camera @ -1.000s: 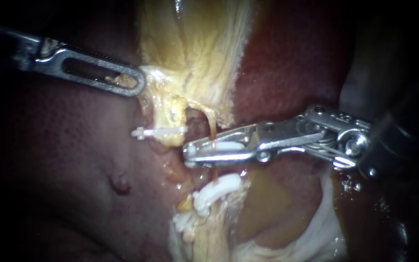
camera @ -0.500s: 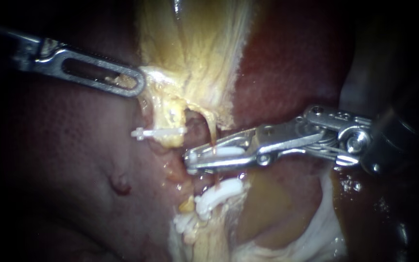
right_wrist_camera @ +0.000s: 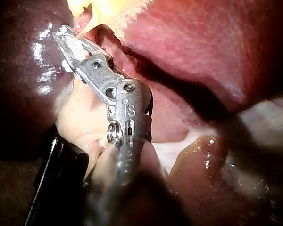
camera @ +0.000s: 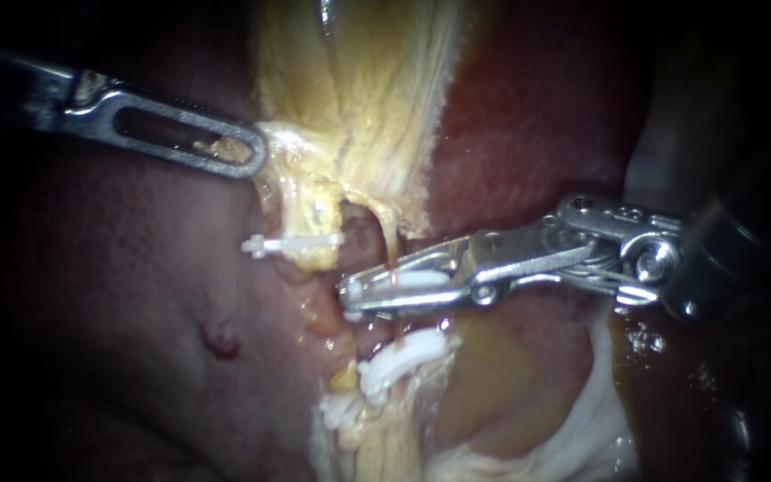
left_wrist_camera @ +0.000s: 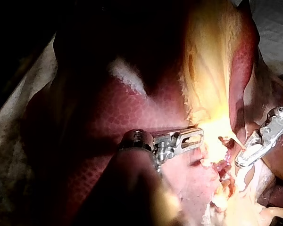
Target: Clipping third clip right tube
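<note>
Right instrument [camera: 350,293] clenches a white clip [camera: 417,278] around the thin right tube [camera: 392,245] — just above the lower clips [camera: 401,351] — while the left instrument [camera: 256,152] grips the gallbladder [camera: 359,89] taut; a sideways tug before the clip latches could tear that stretched strand.

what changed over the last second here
The right instrument, jaws holding a white clip across the right tube, slid slightly down toward the lower clip, mostly in the first half second. The left instrument stayed clamped on the gallbladder; the upper clip did not move.
</note>
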### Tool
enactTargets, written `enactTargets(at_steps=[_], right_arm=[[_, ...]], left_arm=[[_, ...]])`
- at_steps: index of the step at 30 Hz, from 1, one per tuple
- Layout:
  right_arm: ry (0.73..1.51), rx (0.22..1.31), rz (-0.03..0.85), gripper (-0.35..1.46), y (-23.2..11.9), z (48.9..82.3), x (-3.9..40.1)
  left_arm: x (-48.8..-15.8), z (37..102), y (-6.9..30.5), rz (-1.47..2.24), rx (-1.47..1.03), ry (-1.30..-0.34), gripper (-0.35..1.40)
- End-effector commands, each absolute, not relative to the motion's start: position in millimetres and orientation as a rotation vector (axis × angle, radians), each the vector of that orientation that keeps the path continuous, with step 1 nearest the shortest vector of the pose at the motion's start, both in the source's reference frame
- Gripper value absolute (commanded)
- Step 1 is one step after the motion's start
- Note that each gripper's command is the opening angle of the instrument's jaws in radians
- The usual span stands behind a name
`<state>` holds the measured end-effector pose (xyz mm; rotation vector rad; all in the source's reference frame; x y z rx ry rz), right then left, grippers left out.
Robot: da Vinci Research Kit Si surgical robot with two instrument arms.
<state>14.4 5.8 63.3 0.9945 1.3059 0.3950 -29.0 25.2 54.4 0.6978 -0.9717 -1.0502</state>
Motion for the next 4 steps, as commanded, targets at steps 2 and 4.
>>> enactTargets(at_steps=[2, 4], right_arm=[[1.306, 0.994, 0.395, -0.35, 5.8, 63.3, 14.4], [1.306, 0.994, 0.395, -0.35, 5.8, 63.3, 14.4]], left_arm=[[-29.0, 54.4, 25.2, -1.051, 0.698, -0.972, -0.35], [-29.0, 54.4, 25.2, -1.051, 0.698, -0.972, -0.35]])
